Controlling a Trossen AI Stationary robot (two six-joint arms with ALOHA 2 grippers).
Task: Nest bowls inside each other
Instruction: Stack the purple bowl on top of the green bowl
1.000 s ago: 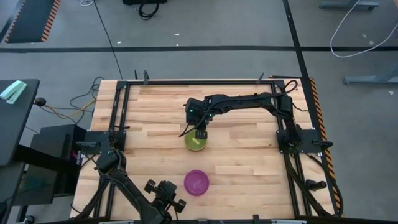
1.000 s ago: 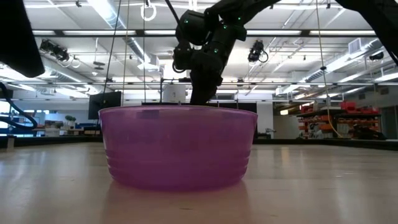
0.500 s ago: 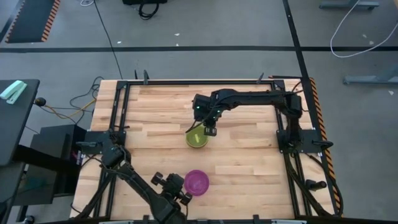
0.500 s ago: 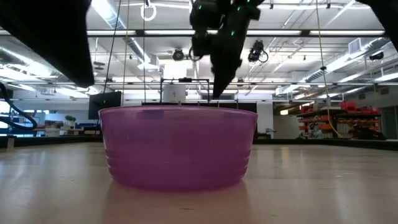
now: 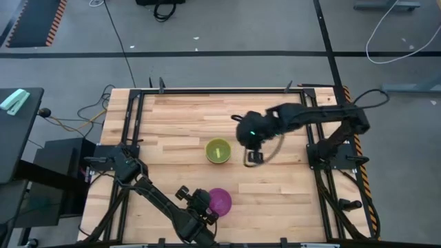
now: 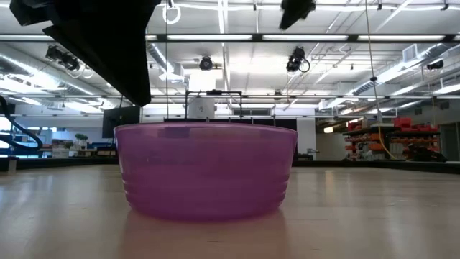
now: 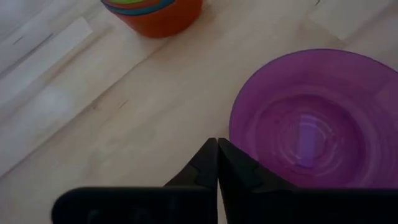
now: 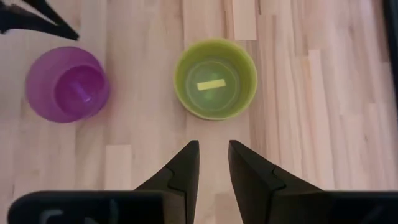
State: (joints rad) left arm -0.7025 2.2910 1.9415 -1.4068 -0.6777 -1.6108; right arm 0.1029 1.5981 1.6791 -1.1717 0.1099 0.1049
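A purple bowl [image 5: 220, 201] stands alone, open side up, on the table's near part; it fills the low view [image 6: 206, 169]. Farther in, a stack of nested bowls [image 5: 218, 151] rests on its base: orange outside [image 7: 158, 12], blue and green rims within, yellow-green on top [image 8: 216, 78]. My left gripper [image 7: 216, 155] is shut, its tips just left of the purple bowl's rim [image 7: 239, 112]; I cannot tell whether they touch. My right gripper [image 8: 211, 158] is open with a narrow gap, raised to the right of the stack [image 5: 253, 157].
Bare wood lies between the stack and the purple bowl [image 8: 67, 84], and to both sides of them. A black frame [image 5: 131, 117] borders the table's left, far and right edges. In the low view my left arm [image 6: 100, 43] hangs dark above the bowl.
My right gripper, which stood low over the stack, has risen and drawn off toward the table's right edge, leaving the stack in place. My left gripper has come from the near edge toward the right, up to the purple bowl's left side.
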